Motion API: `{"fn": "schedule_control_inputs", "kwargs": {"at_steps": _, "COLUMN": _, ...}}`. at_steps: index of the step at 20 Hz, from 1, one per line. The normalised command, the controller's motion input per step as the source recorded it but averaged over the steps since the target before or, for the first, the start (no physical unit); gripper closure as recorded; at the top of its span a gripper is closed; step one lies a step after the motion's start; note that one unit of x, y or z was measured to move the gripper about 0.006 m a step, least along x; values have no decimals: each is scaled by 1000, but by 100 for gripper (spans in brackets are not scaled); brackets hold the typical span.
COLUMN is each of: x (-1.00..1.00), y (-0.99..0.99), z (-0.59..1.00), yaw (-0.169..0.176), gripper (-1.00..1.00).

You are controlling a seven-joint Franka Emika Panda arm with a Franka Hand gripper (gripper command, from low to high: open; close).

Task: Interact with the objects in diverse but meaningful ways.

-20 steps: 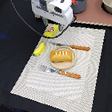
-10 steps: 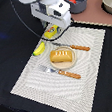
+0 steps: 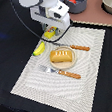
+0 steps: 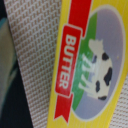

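Observation:
The yellow rectangular block [image 4: 85,60] fills the wrist view, showing a red "BUTTER" label and a cow picture. In the exterior view this block [image 3: 49,35] lies at the far edge of the woven placemat [image 3: 39,79]. My gripper [image 3: 52,28] is right over it, and its fingers are visible below the hand. A yellow banana [image 3: 39,49] lies just beside the block. An orange-brown bread loaf [image 3: 61,55] rests on a small plate [image 3: 71,63] in the middle of the mat. The red tomato [image 3: 72,0] sits in a dark bowl [image 3: 79,3] behind the arm.
A fork [image 3: 58,72] with a wooden handle lies in front of the plate, and a knife [image 3: 77,48] lies behind it. A light bowl [image 3: 108,1] stands at the far corner on the exterior view's right. Black cables run across the dark tabletop.
The arm has shifted slightly toward the exterior view's left and come down closer to the yellow block. Nothing else on the mat has moved.

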Motion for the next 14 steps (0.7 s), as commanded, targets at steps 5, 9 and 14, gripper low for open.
{"fn": "schedule_control_inputs", "kwargs": {"at_steps": 5, "x": 3, "y": 0, "z": 84, "yaw": 47, "gripper": 100}}
{"fn": "schedule_control_inputs", "kwargs": {"at_steps": 9, "x": 31, "y": -23, "z": 964, "yaw": 1, "gripper": 100}}
{"fn": "schedule_control_inputs", "kwargs": {"at_steps": 14, "x": 0, "y": -282, "z": 1000, "yaw": 0, "gripper": 100}}
